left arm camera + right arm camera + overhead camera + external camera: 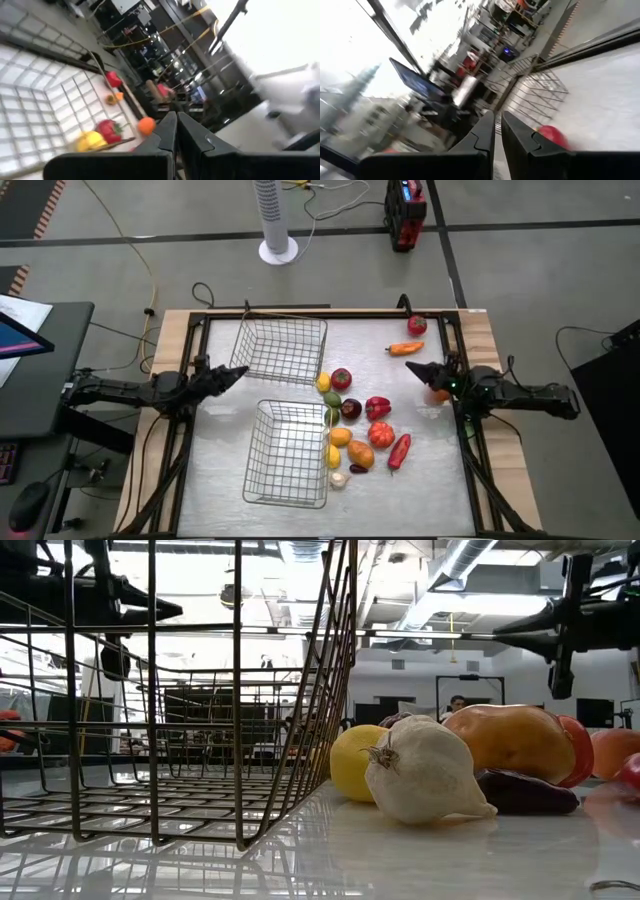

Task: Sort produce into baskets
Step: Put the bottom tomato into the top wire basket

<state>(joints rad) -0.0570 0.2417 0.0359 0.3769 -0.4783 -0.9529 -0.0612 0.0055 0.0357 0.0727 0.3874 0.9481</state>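
Two silver wire baskets stand on the table, one toward the far edge (285, 348) and one toward the near edge (288, 452); both look empty. The produce lies to their right: a tomato (341, 378), a lemon (324, 383), a dark plum (350, 409), red peppers (378, 407), a carrot (405, 349) and garlic (339, 479). In the low view the garlic (420, 772) rests on the table beside the near basket's wall (300, 720). My left gripper (240, 369) is shut and empty, raised left of the far basket. My right gripper (408, 366) is shut and empty, raised right of the produce.
An orange piece (440, 393) lies partly under my right arm. A tomato (417, 326) lies near the far right corner. A dark frame (330, 311) runs along the table's edges. Bare tabletop lies left of the near basket (215, 460) and at the near right (430, 490).
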